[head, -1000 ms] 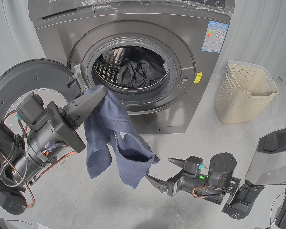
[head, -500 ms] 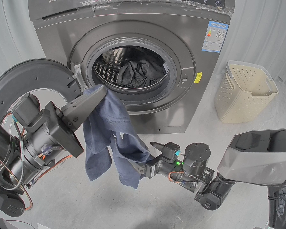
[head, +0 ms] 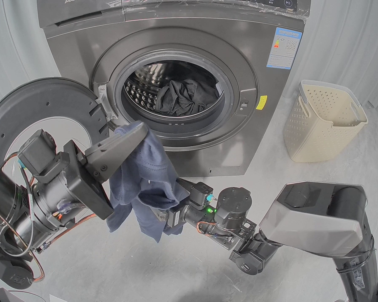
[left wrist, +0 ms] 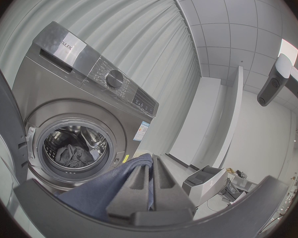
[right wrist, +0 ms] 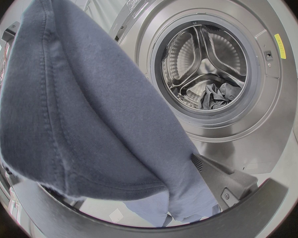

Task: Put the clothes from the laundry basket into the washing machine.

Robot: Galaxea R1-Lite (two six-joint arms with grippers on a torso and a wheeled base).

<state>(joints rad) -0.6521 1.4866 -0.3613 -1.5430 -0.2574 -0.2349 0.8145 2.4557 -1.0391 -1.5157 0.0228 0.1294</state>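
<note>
A blue garment (head: pixel 149 177) hangs in front of the washing machine (head: pixel 176 30), just below its open porthole. My left gripper (head: pixel 132 135) is shut on the garment's top edge; the cloth shows pinched between its fingers (left wrist: pixel 164 182). My right gripper (head: pixel 167 197) stands open low against the hanging folds, which bunch between and over its fingers. In the right wrist view the blue garment (right wrist: pixel 89 116) drapes over one side and one finger (right wrist: pixel 222 179) shows bare. A dark garment (head: pixel 185 97) lies inside the drum.
The round door (head: pixel 42 101) is swung open to the left, behind my left arm. A beige laundry basket (head: pixel 325 120) stands on the floor to the right of the machine, with nothing visible in it. Grey floor lies below the arms.
My right arm has moved left, from clear of the garment to pushed into its lower folds, which are now bunched up. My left gripper has shifted slightly down and right, still holding the garment.
</note>
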